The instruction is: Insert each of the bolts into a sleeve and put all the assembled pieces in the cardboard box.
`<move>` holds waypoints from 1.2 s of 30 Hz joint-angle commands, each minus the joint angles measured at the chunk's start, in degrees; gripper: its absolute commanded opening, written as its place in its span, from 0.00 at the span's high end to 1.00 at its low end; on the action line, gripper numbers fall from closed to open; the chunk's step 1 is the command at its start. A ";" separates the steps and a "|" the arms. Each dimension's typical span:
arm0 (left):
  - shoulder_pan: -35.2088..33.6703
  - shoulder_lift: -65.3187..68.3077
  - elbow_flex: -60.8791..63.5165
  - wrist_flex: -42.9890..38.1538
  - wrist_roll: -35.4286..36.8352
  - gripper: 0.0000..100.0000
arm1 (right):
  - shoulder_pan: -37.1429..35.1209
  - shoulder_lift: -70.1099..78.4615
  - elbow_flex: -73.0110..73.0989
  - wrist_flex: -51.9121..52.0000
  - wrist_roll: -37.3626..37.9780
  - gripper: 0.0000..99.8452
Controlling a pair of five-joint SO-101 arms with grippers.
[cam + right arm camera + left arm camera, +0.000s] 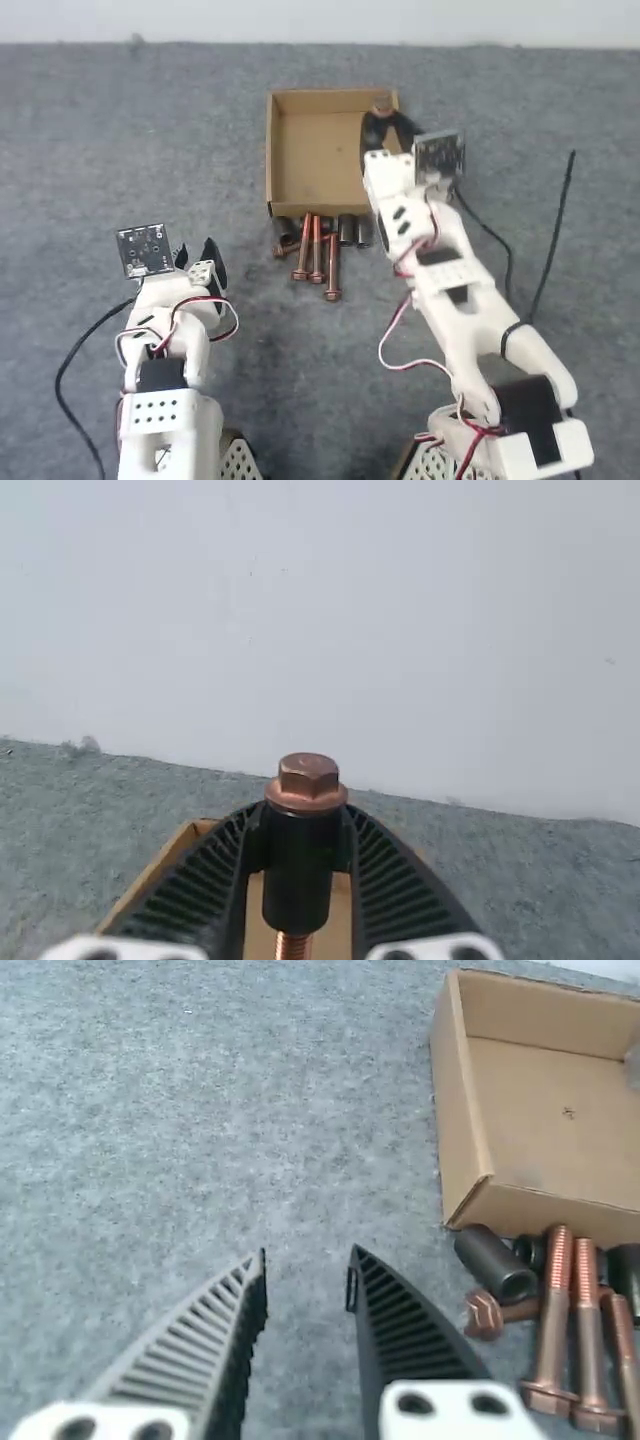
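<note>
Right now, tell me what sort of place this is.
Probably a robotics practice bench: grey felt-like mat against a bare white wall, copper-coloured bolts and black sleeves beside a cardboard box, the right gripper holding a sleeved bolt.

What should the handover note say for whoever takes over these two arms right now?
Right gripper: fingers shut on one bolt-and-sleeve piece, held above the far right corner of the cardboard box.
Left gripper: open, holding nothing, over the carpet left of the pile.
Loose bolts and sleeves lie on the carpet just outside the box's near wall.
Done: one piece assembled; none seen on the box floor that shows.
Left: drop this piece in, then sleeve and box the remaining bolts.
</note>
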 commanded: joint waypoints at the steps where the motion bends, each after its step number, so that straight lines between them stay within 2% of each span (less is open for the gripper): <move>1: -0.18 -1.58 -0.75 -0.09 -0.70 0.88 | 0.75 2.68 -14.59 10.33 0.00 0.99; 12: -0.18 -1.58 -0.75 -0.18 -0.70 0.88 | 1.01 23.78 -38.42 25.36 0.09 0.99; 18: -0.18 -1.58 -0.84 -0.18 -0.79 0.88 | 0.92 32.22 -52.04 41.45 0.18 0.99; 25: -0.18 -1.58 -0.84 -0.18 -0.79 0.88 | 0.92 37.85 -63.91 58.33 7.21 0.99; 36: -0.09 -1.58 -0.84 -0.18 -0.79 0.88 | 0.92 40.57 -64.88 61.41 9.05 0.99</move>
